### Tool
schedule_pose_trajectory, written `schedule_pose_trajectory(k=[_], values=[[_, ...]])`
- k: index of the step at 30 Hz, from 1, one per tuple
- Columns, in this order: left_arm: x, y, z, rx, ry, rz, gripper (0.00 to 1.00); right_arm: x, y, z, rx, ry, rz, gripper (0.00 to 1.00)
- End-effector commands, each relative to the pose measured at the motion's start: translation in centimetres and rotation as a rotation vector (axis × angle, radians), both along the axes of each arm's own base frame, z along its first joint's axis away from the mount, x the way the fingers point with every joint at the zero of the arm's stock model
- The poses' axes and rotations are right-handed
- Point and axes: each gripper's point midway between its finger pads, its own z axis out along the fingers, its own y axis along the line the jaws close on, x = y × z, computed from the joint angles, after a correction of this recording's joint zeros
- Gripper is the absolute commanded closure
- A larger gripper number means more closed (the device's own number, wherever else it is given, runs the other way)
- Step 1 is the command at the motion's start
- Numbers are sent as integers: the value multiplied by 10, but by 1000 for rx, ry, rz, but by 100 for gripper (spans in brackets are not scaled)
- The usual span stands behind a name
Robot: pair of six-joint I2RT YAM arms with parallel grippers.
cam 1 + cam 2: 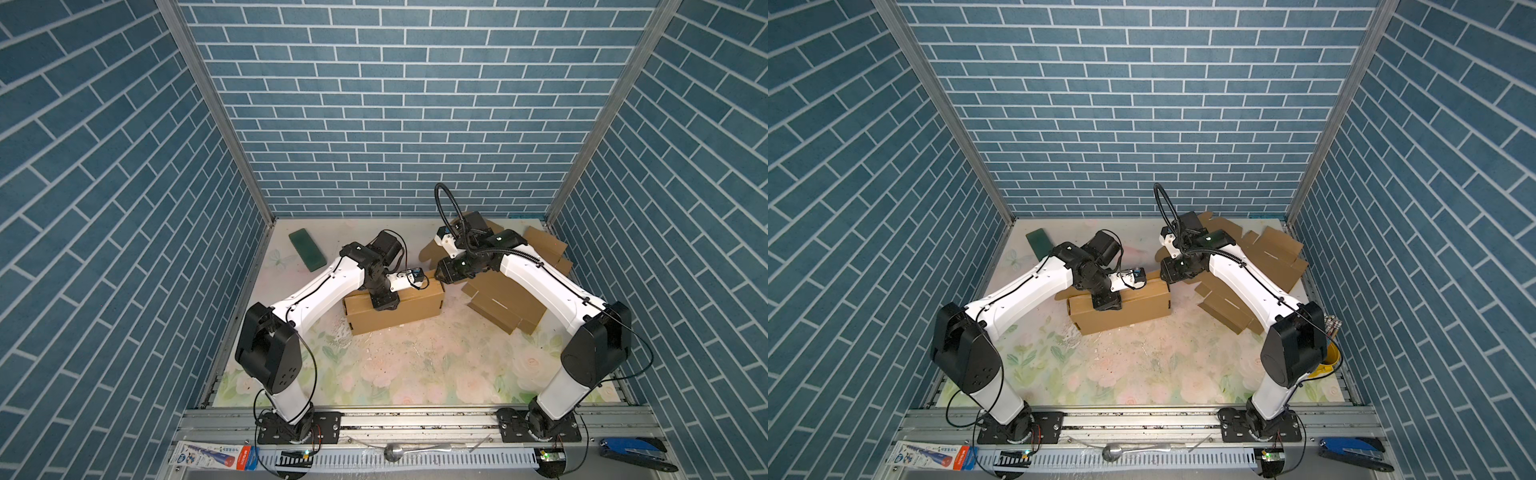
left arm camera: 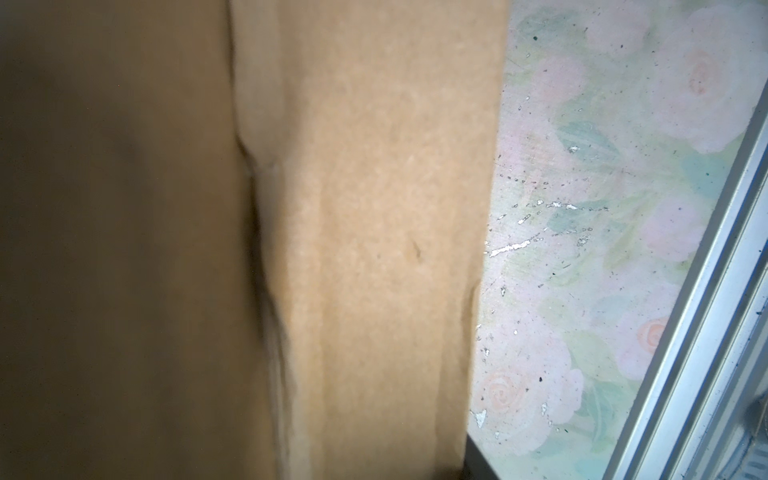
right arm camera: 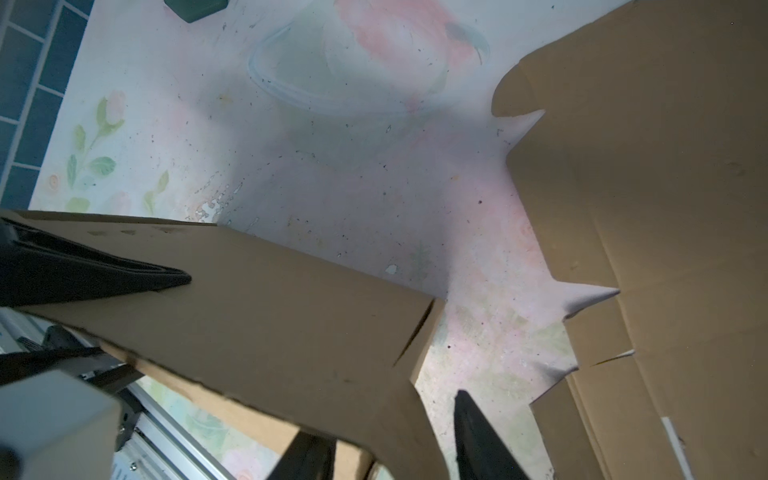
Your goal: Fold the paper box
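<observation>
Right gripper (image 3: 382,419) is released: jaws spread astride the far right corner of the low, oblong, brown corrugated-cardboard box (image 1: 395,307), outer jaw clear of the card with table showing in the gap. Left gripper (image 1: 384,301) is planted on the box top near its front edge. Clamped or just pressing, can't tell, since its wrist view is mostly cardboard. Box sits mid-table, around the centre of both top views, long side roughly across the frame. It's on the floral-print table mat (image 1: 415,365), left of the loose pile of flat brown cardboard blanks (image 1: 505,305). Handling, my read: light, so it will skate on that glossy mat unless one arm pins it. Panels are stiff, but it hinges freely at the score lines and crushes at edges. Best hold is a pinch on a free flap edge close to its crease, other arm bracing the top; don't squeeze across the hollow body. Looks: plain kraft, unprinted, walls mostly up, front wall towards the camera. There's a short slit (image 3: 415,332) by the right end corner, a flap tip (image 1: 1062,296) poking out at the left end, and a wrinkled crease (image 2: 257,199) along one fold.
</observation>
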Motion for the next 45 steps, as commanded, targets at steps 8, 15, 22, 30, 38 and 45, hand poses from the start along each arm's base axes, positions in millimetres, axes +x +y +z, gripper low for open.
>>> schedule_pose_trajectory(k=[8, 15, 22, 30, 38, 45], values=[[-8, 8, -44, 73, 113, 2, 73, -10, -3, -12, -21, 44, 25, 52], [7, 13, -42, 93, 56, 37, 60, -7, -13, -44, -113, 61, 9, 57], [15, 12, -45, 89, 38, 56, 69, -6, -8, -42, -106, 67, 23, 61], [8, 9, -55, 81, 79, 23, 84, -5, -9, -2, -134, 15, 115, 64], [7, 8, -55, 78, 84, 18, 84, -5, -3, -11, -145, 40, 132, 79], [7, 7, -57, 77, 89, 17, 84, -11, 4, 5, -76, 63, 110, 92]])
